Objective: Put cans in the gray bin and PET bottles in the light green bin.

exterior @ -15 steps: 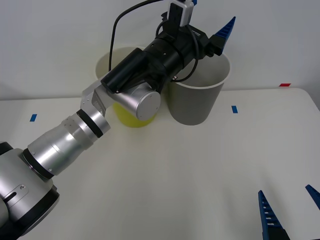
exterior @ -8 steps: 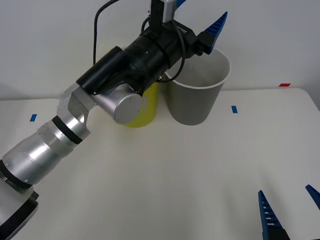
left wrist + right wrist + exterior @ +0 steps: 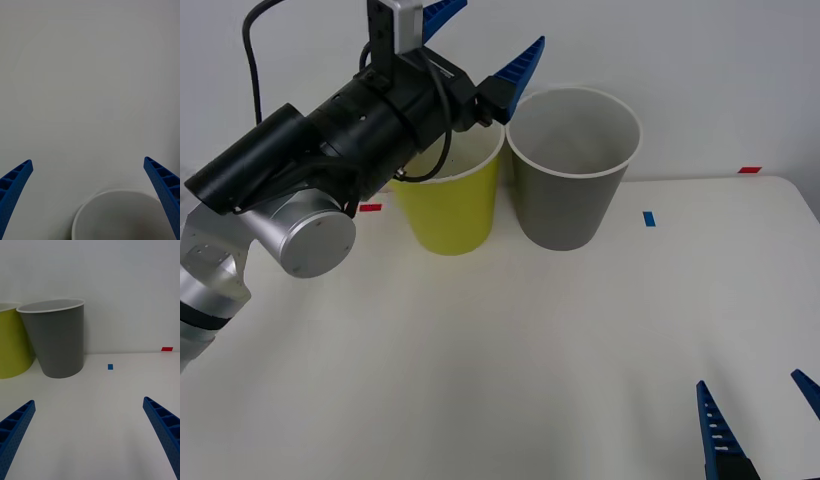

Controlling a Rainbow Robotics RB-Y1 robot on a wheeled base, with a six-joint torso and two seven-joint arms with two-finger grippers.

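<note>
the left gripper [image 3: 480, 40] hangs spread and empty above the tall yellow-green bin [image 3: 450, 215], beside the tall dark gray bin [image 3: 568, 200]. the right gripper [image 3: 760, 425] waits spread near the white table [image 3: 530, 340], which seems to have nothing left to sort.

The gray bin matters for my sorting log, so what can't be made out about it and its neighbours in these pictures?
- Gray bin: its floor is hidden by its own wall in the front view, so its contents cannot be told.
- Light green bin: the left gripper and arm cover most of its mouth.
- Right gripper: cut off by the front view's bottom edge.
</note>
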